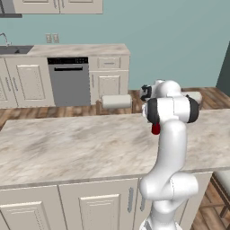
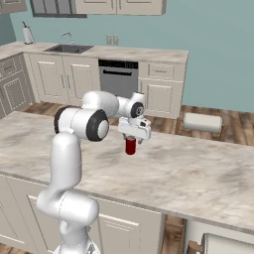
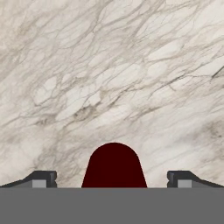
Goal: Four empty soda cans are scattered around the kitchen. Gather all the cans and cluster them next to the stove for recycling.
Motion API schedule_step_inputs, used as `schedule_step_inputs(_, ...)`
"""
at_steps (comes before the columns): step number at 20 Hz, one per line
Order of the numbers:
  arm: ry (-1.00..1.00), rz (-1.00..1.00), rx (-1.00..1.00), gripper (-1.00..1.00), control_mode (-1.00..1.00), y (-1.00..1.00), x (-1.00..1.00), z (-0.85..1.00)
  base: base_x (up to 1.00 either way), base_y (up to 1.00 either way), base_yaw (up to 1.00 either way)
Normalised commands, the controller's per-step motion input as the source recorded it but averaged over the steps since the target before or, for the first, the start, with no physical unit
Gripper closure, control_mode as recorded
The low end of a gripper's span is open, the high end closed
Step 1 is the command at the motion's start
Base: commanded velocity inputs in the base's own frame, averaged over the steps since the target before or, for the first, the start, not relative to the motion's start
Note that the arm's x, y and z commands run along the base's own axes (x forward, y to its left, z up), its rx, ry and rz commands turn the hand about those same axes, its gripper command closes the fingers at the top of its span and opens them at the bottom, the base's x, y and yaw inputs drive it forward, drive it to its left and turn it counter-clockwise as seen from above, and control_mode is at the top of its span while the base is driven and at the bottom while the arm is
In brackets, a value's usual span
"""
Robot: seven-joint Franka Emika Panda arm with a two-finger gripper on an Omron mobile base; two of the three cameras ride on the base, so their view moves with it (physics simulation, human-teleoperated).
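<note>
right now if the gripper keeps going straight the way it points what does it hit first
The red soda can sits between the fingers of the gripper, which points down. Beyond the can, the marble island counter comes first; how far below is unclear.

A marble-patterned island worktop [image 1: 67,148] spans the foreground, cream panelled cabinet doors [image 1: 96,204] beneath it. Behind, a stainless dishwasher [image 2: 118,78] with a black control strip sits between cream cabinets along a teal wall [image 2: 213,54]. A sink [image 2: 68,48] with a curved faucet [image 2: 66,35] is set into the rear worktop [image 2: 149,52], a double wall outlet [image 2: 112,39] above it. A cushioned stool [image 2: 202,122] stands on the wood-plank floor [image 2: 238,124].
</note>
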Motion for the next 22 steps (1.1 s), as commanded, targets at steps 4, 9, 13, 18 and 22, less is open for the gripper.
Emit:
schedule_step_inputs(4,0.00,0.00,0.00,-1.00,-1.00,0.01,-0.05,-0.10,0.00,0.00,0.00)
schedule_step_inputs(9,0.00,0.00,0.00,-1.00,-1.00,0.07,-0.18,-0.08,0.00,0.00,0.00)
schedule_step_inputs(13,0.00,0.00,0.00,-1.00,-1.00,0.10,-0.13,0.00,0.00,0.00,0.00)
schedule_step_inputs(18,-0.02,0.00,0.00,-1.00,-1.00,0.07,-0.03,0.01,0.00,0.00,0.00)
schedule_step_inputs(22,-0.01,0.00,0.00,-1.00,-1.00,0.02,0.00,0.00,0.00,0.00,0.00)
